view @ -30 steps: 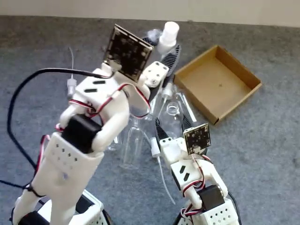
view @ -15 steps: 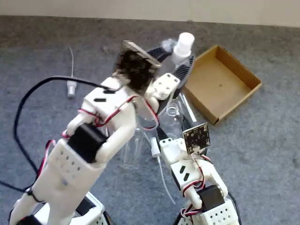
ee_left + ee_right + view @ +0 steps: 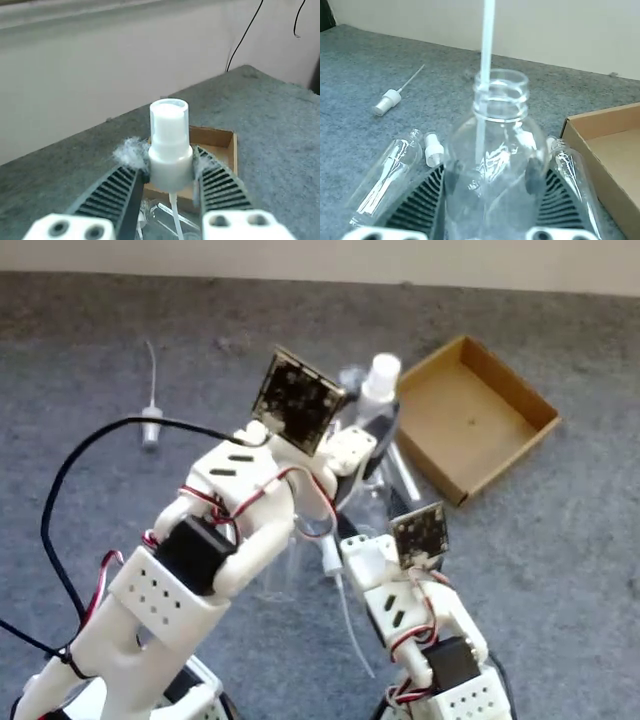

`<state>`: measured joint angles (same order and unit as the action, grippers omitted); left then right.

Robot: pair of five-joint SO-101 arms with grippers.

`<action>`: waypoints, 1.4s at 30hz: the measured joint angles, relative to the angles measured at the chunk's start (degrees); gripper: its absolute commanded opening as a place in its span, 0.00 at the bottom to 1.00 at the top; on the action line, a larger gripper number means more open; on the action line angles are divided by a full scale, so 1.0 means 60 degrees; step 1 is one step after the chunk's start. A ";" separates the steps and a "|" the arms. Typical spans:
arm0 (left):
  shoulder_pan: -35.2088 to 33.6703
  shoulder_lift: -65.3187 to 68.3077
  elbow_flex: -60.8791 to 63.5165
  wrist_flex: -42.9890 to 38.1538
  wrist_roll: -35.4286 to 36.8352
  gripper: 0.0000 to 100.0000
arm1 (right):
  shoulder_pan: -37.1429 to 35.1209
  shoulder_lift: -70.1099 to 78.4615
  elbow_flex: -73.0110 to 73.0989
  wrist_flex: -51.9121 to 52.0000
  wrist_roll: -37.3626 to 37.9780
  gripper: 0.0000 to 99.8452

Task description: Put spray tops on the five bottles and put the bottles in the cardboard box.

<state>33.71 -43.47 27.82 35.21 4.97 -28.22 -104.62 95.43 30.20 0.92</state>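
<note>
My left gripper is shut on a white spray top, held upright with its dip tube pointing down. In the high view that spray top is just above the left gripper, near the cardboard box. My right gripper is shut on a clear bottle that stands upright. The dip tube runs down through the bottle's open neck. The right gripper and its bottle sit partly hidden under the left arm.
A loose spray top lies far off on the carpet, and another lies close by. Clear bottles lie on either side of the held one. The open box is beside them.
The left arm has swung the spray top toward the box side and lowered it over the held bottle. The right arm has stayed still.
</note>
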 measured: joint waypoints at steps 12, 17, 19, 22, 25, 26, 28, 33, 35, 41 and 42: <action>0.0601 0.0015 0.1744 0.0000 0.0015 0.01 | 0.0044 0.0000 0.0000 0.0000 0.0000 0.13; 0.0806 0.0000 0.1963 0.0000 0.0015 0.01 | 0.0059 0.0000 0.0000 0.0000 0.0000 0.13; 0.0806 0.0000 0.2110 0.0000 0.0015 0.01 | 0.0073 0.0015 0.0000 0.0015 -0.0015 0.13; 0.0806 -0.0015 0.2388 0.0000 0.0000 0.06 | 0.0044 0.0015 0.0000 0.0029 -0.0015 0.13; 0.0806 -0.0103 0.2652 -0.0073 0.0000 0.16 | 0.0015 0.0029 0.0000 0.0029 -0.0015 0.13; 0.0806 -0.0161 0.2711 -0.0073 0.0000 0.18 | 0.0059 0.0029 0.0000 0.0029 -0.0044 0.13; 0.0806 -0.0308 0.2945 0.0000 0.0015 0.18 | 0.0278 0.0015 0.0000 0.0015 -0.0425 0.13; 0.0923 -0.1114 0.3663 0.0015 0.0015 0.14 | 0.0850 0.0015 0.0000 0.0015 -0.1201 0.13; 0.1040 -0.1436 0.3941 0.0015 0.0015 0.14 | 0.0850 0.0015 0.0000 0.0015 -0.1099 0.13; 0.0996 -0.2037 0.4674 -0.0733 0.0015 0.14 | 0.0908 0.0015 0.0000 0.0015 -0.0396 0.13; 0.0996 -0.2125 0.4674 -0.0777 0.0015 0.14 | 0.0894 0.0015 0.0000 0.0015 -0.0381 0.13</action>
<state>39.69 -56.22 55.87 30.55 5.05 -22.86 -104.53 95.43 30.29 -1.36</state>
